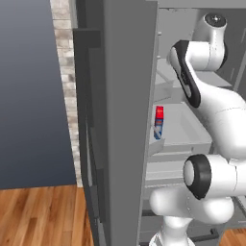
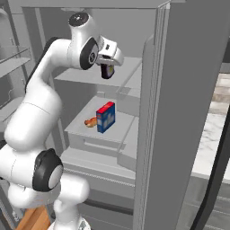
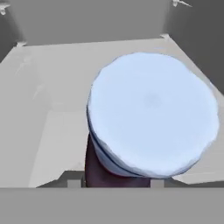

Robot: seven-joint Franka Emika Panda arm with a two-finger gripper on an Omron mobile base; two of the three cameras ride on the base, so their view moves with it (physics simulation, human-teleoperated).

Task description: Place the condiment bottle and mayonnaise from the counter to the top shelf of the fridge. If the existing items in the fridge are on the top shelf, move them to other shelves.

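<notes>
Flat, even rendered light; hand view blurred.

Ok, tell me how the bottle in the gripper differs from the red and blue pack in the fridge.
The bottle is round, with a dark body and a pale end; the pack is boxy, red above and blue below. The bottle hangs in the shut gripper at the upper shelf; the pack stands free on the shelf below. Both are inside the open fridge.
</notes>
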